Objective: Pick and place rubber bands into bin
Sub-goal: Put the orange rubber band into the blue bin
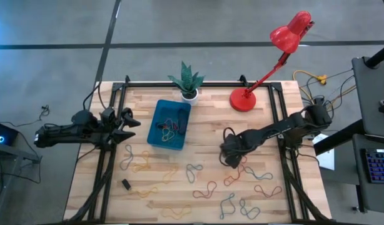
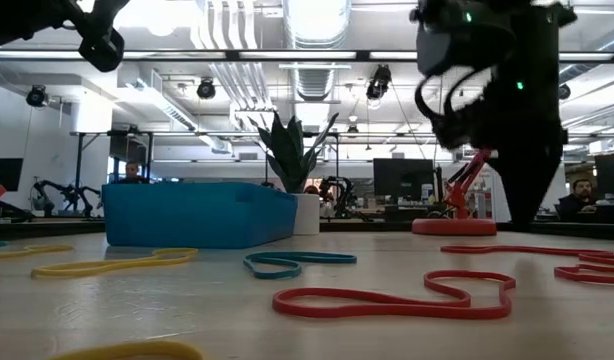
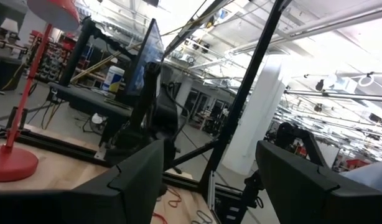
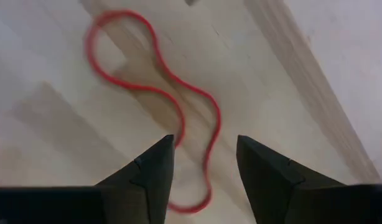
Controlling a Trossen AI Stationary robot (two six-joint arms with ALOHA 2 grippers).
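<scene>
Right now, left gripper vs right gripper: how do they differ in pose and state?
The left gripper sits at the table's left edge beside the bin, with no band between its fingers; the right gripper is out over the loose rubber bands. The left one points level across the table toward the red lamp; the right one points down, straddling a red rubber band. Both are open.

A grey concrete floor surrounds the wooden table; ceiling lights glare above distant desks with monitors.
</scene>
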